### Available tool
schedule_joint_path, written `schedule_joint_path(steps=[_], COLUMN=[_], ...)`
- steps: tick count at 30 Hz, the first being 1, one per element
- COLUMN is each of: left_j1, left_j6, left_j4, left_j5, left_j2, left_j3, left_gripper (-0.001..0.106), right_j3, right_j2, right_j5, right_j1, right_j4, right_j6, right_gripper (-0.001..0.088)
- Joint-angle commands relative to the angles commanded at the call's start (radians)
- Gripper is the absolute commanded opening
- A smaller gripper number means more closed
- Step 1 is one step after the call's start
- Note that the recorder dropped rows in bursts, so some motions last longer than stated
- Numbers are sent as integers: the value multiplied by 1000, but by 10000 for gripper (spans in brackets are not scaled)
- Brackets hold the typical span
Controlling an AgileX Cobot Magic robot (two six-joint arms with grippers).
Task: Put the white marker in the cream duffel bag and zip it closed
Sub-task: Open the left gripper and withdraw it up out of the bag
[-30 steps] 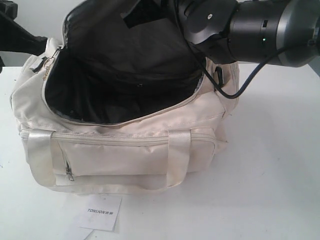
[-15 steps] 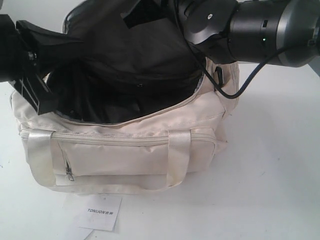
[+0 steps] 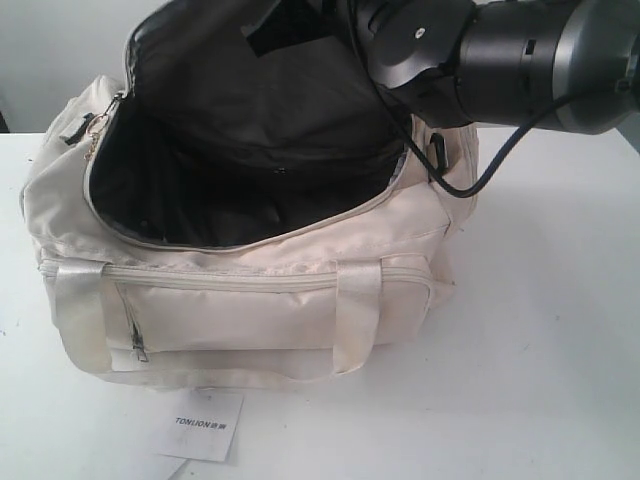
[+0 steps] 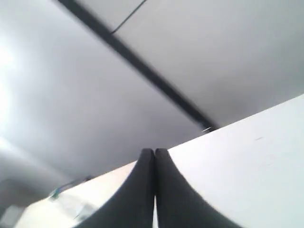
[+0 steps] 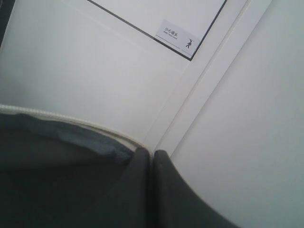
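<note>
At the raised flap (image 3: 260, 90) of the cream duffel bag (image 3: 250, 300), the right gripper (image 5: 151, 154) is pinched tight on the zip edge; the left gripper (image 4: 154, 153) is closed on nothing above the white table (image 4: 247, 161). The bag sits on that table, black mouth gaping, a paper card (image 3: 203, 422) just beside its front, a pale wall (image 3: 60, 50) beyond; where the white marker lies I cannot tell.

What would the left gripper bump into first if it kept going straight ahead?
Nothing close, it seems. The left gripper, shut, points over the white table toward its far edge; beyond that only a grey wall with a dark bar shows. Depth is unclear, but it should stay clear of the tabletop.
</note>
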Motion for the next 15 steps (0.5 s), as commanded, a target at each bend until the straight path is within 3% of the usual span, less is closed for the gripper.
schedule_joint_path(steps=[4, 8, 11, 15], left_j1=[0, 0, 0, 0], left_j6=[197, 510, 777, 960], left_j4=[-298, -886, -1235, -1472], left_j5=[-43, -179, -269, -321], left_j2=[-2, -2, -2, -2], left_j3=[0, 0, 0, 0], left_gripper=[0, 0, 0, 0], right_j3=[0, 0, 0, 0], right_j2=[0, 0, 0, 0], right_j5=[0, 0, 0, 0], right_j1=[0, 0, 0, 0], right_j4=[0, 0, 0, 0], right_j6=[0, 0, 0, 0], right_gripper=[0, 0, 0, 0])
